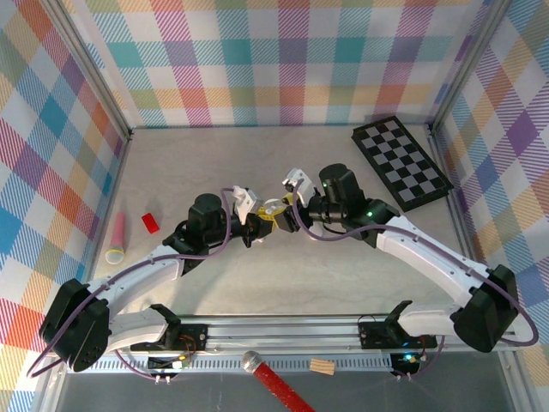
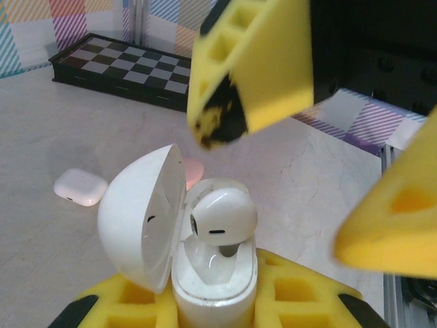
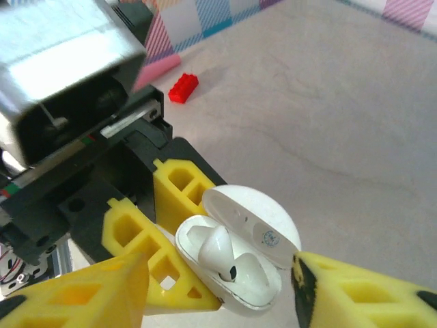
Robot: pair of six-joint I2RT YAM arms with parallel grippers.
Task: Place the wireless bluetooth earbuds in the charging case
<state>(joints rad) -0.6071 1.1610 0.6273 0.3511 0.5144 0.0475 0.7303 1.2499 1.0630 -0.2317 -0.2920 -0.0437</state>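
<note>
Left wrist camera, close in: a white earbud (image 2: 222, 217) sits in the open charging case (image 2: 213, 290), its stem down in the slot, its rounded head poking up above the rim and leaning towards the lid. The lid stands swung open on the left side of this view. The left gripper (image 2: 212, 304) has its yellow fingers (image 2: 116, 301) clamped on either side of the case body, holding it upright off the table (image 2: 321, 178). Above it hangs the right gripper (image 2: 276, 188), jaws spread wide, one yellow finger over the case and the other off to the right, neither one touching the bud. From the right wrist it's the same story: the bud lies in the case between two parted fingertips, clear of both. Just behind the lid is a pinkish rounded thing (image 2: 194, 171), mostly hidden, so I can't say what it is. Further left a second white case (image 2: 80, 186) lies closed on the table, and beyond it a folded chessboard (image 2: 123, 68) sits near the back wall. From the top external view, the two arms meet mid-table, with a small red block (image 1: 151, 221) and a pink stick-shaped object (image 1: 117, 238) well off to the left. At the near edge are a red-handled tool with a round silver head (image 1: 273, 382) and a small wooden piece (image 1: 323, 366).
</note>
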